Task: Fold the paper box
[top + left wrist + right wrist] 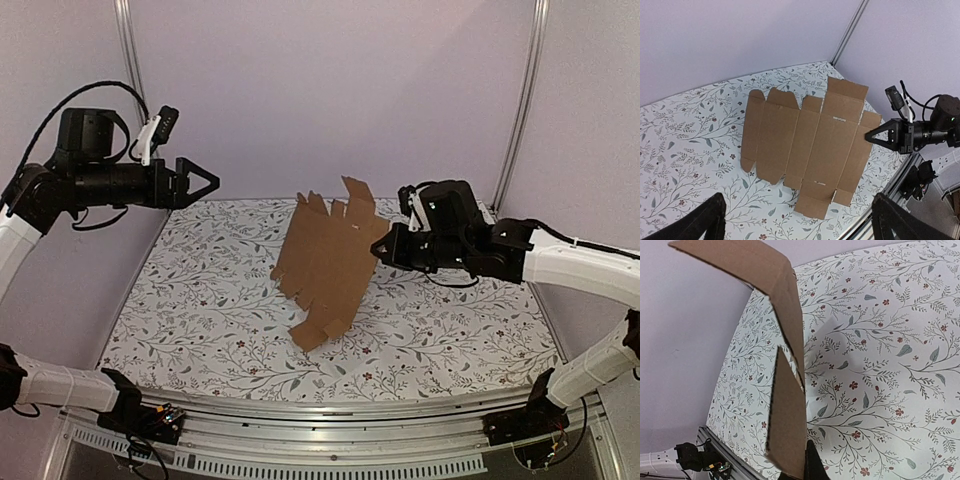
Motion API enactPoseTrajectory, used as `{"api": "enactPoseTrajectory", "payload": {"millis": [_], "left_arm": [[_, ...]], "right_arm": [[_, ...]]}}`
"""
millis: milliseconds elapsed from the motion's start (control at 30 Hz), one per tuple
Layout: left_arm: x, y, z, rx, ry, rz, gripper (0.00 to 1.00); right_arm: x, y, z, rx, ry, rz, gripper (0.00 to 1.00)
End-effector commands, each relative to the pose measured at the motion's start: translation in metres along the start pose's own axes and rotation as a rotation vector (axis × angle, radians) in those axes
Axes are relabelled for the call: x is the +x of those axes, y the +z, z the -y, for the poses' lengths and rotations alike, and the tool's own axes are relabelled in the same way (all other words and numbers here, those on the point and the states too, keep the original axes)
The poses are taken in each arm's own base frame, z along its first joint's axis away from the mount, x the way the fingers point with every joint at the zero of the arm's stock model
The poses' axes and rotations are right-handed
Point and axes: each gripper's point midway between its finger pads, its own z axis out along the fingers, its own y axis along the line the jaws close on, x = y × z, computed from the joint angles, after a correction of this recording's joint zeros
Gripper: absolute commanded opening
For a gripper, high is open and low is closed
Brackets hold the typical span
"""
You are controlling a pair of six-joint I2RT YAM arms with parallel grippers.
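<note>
The paper box (330,265) is a flat brown die-cut sheet with flaps and tabs. It is lifted off the table and tilted, with its lower flaps near the cloth. My right gripper (383,250) is shut on the sheet's right edge. The left wrist view looks onto the whole sheet (805,140), with the right gripper (870,137) pinching its side. In the right wrist view the paper box (787,430) shows edge-on, rising from the right gripper (807,471). My left gripper (205,182) hangs open and high at the upper left, well away from the sheet, its dark fingers (705,220) far apart.
A floral cloth covers the table (200,300). Pale walls with metal posts (525,90) close in the back and sides. A metal rail (330,440) with the arm bases runs along the near edge.
</note>
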Motion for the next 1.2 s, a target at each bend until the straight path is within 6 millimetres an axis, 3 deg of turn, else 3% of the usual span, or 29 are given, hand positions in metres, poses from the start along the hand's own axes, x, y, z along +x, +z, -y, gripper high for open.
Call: {"api": "enactPoseTrajectory", "payload": {"millis": [0, 233, 467, 900, 1167], "left_arm": [[-0.005, -0.002, 0.012, 0.055, 0.049, -0.040, 1.00], [-0.014, 0.005, 0.017, 0.082, 0.115, -0.060, 1.00], [-0.020, 0.035, 0.021, 0.120, 0.126, -0.104, 1.00], [-0.006, 0.109, 0.034, 0.176, 0.253, -0.182, 0.99], [0.004, 0.153, 0.039, 0.180, 0.337, -0.191, 0.97]], "right_arm": [[0.004, -0.028, -0.003, -0.020, -0.281, -0.246, 0.00], [-0.007, -0.055, -0.015, -0.092, -0.491, -0.476, 0.00], [-0.013, -0.053, -0.018, -0.127, -0.660, -0.634, 0.00], [-0.029, -0.003, 0.014, -0.036, -0.668, -0.770, 0.00], [-0.021, 0.014, 0.020, -0.052, -0.656, -0.823, 0.00]]}}
